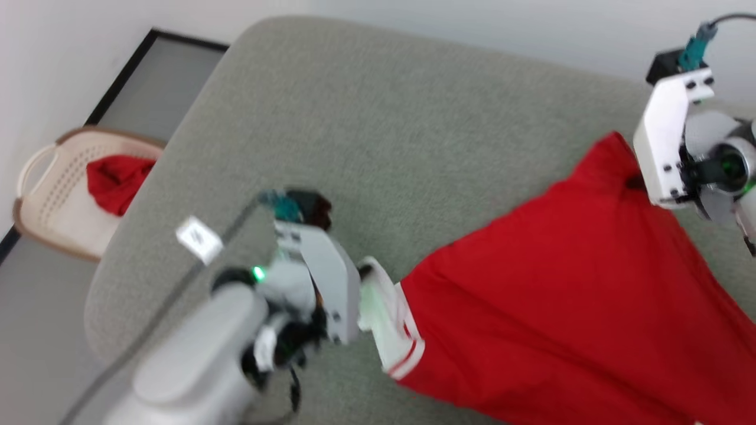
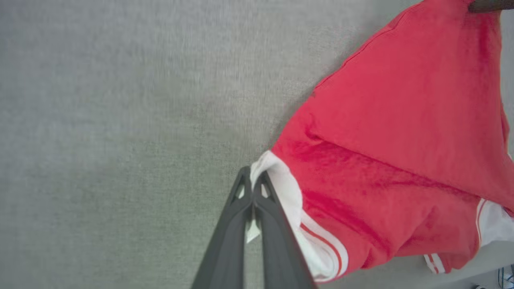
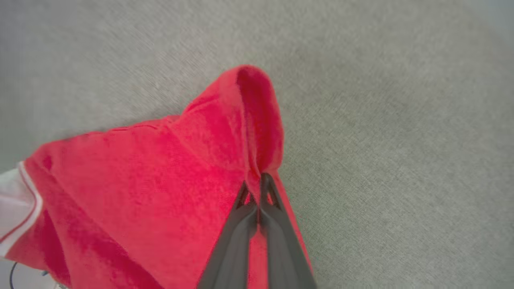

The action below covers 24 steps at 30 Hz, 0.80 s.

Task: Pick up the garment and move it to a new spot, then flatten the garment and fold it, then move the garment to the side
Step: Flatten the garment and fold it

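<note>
Here the garment (image 1: 561, 283), a smooth red jersey whose white short sleeve (image 2: 281, 188) is trimmed with thin red stripes, is stretched as a creased sheet over a grey-green, felt-like worktop (image 1: 354, 118) with rounded corners. The sleeve's edge is pinched by the closed jaws of the left gripper (image 2: 252, 184); a bunched red fold is clamped by those of the right gripper (image 3: 255, 182). Beside the worktop, a cream perforated laundry basket (image 1: 53, 200) with a brown rim is seen, with a red cloth (image 1: 115, 180) inside.

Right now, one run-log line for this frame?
state: garment held stretched | left gripper: shut on white sleeve | right gripper: shut on red edge | surface: grey-green pad | aside: basket, red cloth inside
</note>
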### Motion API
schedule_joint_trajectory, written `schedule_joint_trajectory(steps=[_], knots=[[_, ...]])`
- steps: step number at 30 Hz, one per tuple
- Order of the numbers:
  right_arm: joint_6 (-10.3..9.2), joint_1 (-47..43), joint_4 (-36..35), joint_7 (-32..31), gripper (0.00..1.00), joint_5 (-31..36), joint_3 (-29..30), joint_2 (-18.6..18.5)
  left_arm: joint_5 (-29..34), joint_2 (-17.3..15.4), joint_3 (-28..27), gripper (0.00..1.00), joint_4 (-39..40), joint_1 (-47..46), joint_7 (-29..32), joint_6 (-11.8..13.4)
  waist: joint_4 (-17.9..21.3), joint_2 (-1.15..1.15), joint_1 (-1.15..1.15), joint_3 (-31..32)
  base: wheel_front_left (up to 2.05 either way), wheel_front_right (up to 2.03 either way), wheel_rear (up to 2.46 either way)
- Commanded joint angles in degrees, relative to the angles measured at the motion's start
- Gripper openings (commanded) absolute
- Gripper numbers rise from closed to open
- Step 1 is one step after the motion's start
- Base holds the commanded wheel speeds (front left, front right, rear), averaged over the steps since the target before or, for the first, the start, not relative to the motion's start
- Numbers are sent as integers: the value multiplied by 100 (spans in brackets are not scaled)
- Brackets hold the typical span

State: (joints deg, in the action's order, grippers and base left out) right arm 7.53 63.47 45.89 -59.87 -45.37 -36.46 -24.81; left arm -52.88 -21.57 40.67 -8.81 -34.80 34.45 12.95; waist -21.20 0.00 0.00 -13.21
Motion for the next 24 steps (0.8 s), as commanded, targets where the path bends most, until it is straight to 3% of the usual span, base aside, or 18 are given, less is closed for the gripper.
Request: schedule_joint_trajectory(steps=[1, 5, 9, 16, 24], knots=[[-5, 127, 7, 77, 0, 7, 49, 67, -48, -95, -31, 0, -4, -260, 238, -4, 299, 0, 0, 367, 0, 0, 0], [-5, 348, -12, 407, 0, 26, 141, 243, -1, -327, -61, 0, -270, -1081, 852, -156, 512, 0, 0, 655, 0, 0, 0], [-5, 597, 7, 843, 0, 69, 214, 433, 121, -395, -133, 0, -818, -1977, 1097, -374, 769, 0, 0, 808, 0, 0, 0], [-5, 1126, 85, 1758, 0, 292, 150, 725, 530, -398, -201, 0, -2079, -3418, 853, -832, 1355, 0, 0, 920, 0, 0, 0], [-5, 1532, 442, 2655, 0, 487, 147, 999, 861, -333, -300, 0, -3267, -4546, 213, -1053, 1920, 0, 0, 1000, 0, 0, 0]])
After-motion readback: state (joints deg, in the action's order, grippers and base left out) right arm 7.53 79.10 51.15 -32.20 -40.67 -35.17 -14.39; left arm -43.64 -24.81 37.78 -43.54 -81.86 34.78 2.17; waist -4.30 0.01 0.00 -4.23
